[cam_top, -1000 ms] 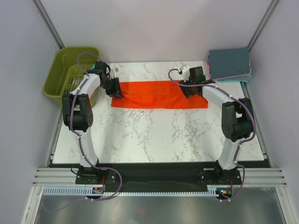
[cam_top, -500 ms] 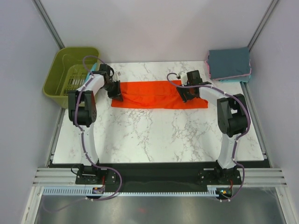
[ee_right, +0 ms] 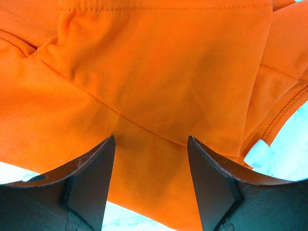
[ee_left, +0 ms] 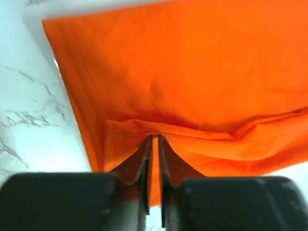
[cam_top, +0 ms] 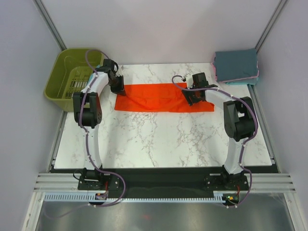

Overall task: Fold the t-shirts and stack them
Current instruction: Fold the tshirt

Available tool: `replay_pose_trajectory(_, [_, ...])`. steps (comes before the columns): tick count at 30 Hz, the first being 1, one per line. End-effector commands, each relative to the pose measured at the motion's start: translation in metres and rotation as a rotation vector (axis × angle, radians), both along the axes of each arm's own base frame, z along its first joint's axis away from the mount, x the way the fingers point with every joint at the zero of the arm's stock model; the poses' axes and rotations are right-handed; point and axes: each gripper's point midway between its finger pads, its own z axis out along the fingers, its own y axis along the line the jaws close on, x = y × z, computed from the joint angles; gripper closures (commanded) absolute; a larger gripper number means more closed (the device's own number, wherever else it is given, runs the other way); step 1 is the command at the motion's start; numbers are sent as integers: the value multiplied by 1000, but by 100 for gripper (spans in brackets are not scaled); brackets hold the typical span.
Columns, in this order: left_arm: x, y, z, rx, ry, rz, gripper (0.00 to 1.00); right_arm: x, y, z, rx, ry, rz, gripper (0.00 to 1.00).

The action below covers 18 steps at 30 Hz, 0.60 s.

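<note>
The white table holds the orange shirt, a long strip lying across its far half. Other folded shirts sit stacked at the far right corner. In the last second the left tool slid away from me at the shirt's left end, and it pinches the cloth tight. The right tool moved a little down and hangs spread apart, holding nothing. I think the next fold is starting.

Overhead view evenly bright, soft shadows, sharp; wrist views overexposed where table shows, blown to white; orange shirt saturated; near claw fingers dark, slightly blurred.
</note>
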Motion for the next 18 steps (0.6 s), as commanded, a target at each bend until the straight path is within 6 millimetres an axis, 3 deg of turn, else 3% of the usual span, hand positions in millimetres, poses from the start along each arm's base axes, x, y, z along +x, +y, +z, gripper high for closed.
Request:
replay_pose_trajectory(1, [20,5,-7,57,-49,-18,81,2,-5,1,-20,-19,-15,30])
replay_pose_trajectory(3, [23,2,-5,68,-60,-25,68,3,-9,9,-33,-38,-25,29])
replay_pose_trajectory(5, [26,0,14,62,-97,-23,55,5,-13,19,-45,-60,-37,27])
replay_pose_trajectory(8, [23,-8,71,29,-194,-30,49,12,-17,66,-20,-152,-81,25])
replay_pose_trajectory(12, [6,-15,130,-21,-285,-42,43,14,-22,103,25,-222,-156,23])
replay_pose_trajectory(15, [-9,-19,147,-45,-308,-76,37,10,-23,106,70,-212,-194,23])
replay_pose_trajectory(18, [-26,-25,134,-72,-265,-128,30,8,-24,93,101,-168,-239,23])
